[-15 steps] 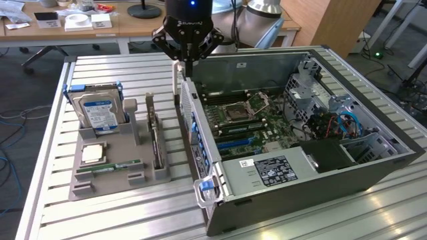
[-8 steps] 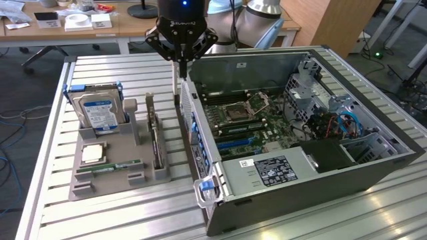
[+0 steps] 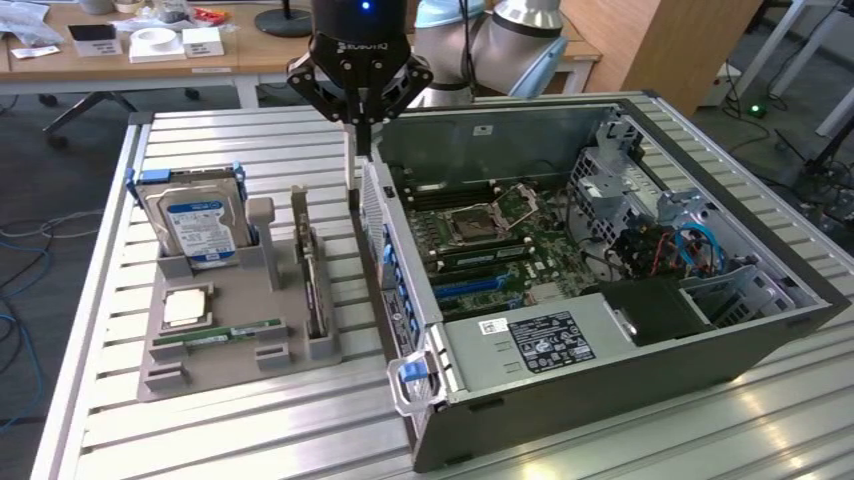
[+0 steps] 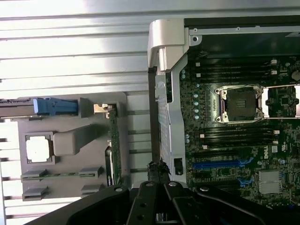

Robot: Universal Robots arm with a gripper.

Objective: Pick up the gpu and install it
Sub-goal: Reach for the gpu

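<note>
The gpu (image 3: 311, 280) is a thin dark card standing on edge in a slot of the grey holder (image 3: 214, 372) at the exterior view's left. The wrist view shows the gpu (image 4: 113, 140) as a narrow strip in the holder (image 4: 70, 140), along its right edge. My gripper (image 3: 356, 125) hangs shut above the gap between the holder and the open computer case (image 3: 694, 120), behind the card's far end and apart from it. The wrist view has the shut fingertips (image 4: 158, 169) over the case's side wall with nothing held. Blue slots (image 4: 220, 164) lie on the motherboard (image 3: 494, 240).
In the holder stand a hard drive (image 3: 200, 225) with a blue-white label, a processor (image 3: 187, 307) and a green memory stick (image 3: 220, 335). A power supply (image 3: 547, 340) fills the case's near end. A slatted metal table (image 3: 200, 440) carries everything; desks stand behind.
</note>
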